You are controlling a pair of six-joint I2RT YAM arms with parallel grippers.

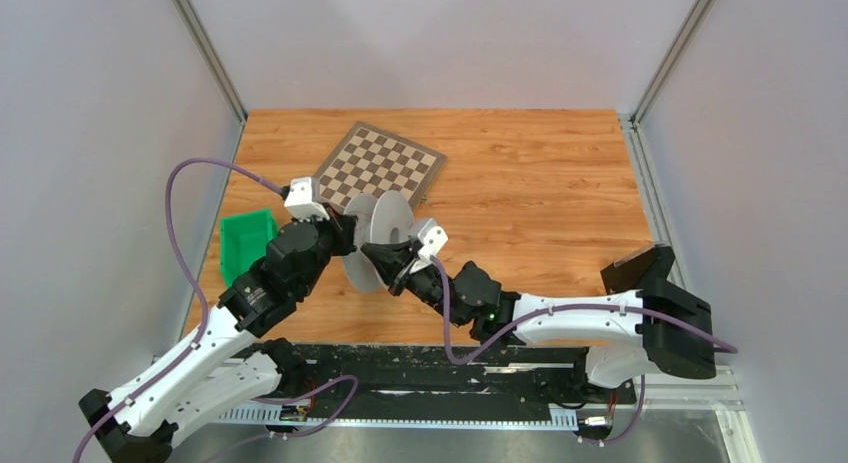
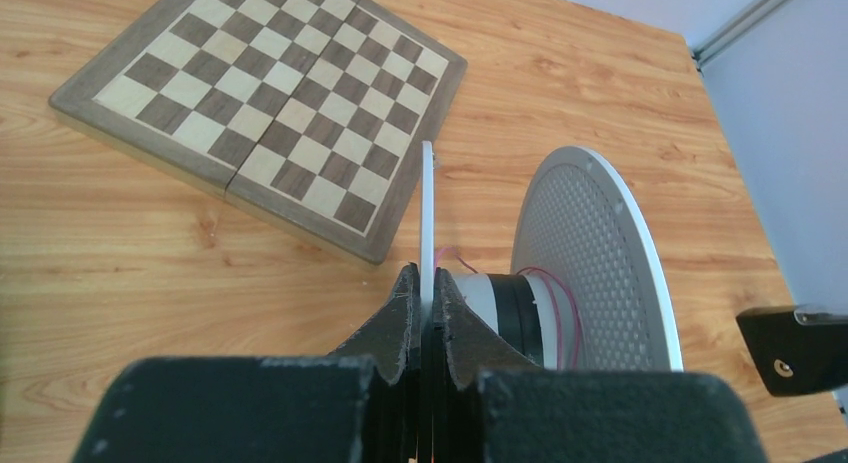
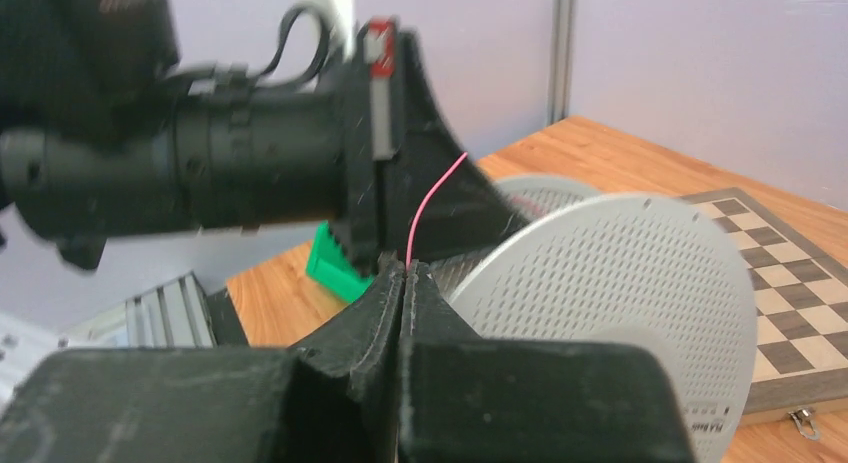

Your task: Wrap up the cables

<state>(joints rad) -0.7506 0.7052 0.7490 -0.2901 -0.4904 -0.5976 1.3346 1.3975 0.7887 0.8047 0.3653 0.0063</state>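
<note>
Cable [image 3: 411, 245] looks thin, limp and slip-prone, best pinched near its loose end as right claw [image 3: 405, 268] does, left claw [image 2: 425, 283] clamping stiff spool [image 2: 590, 263] by its rim.

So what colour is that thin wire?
Pink; the wire shows best in the right wrist view.

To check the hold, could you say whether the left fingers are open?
No, the left fingers are clamped on the spool's thin flange.
</note>
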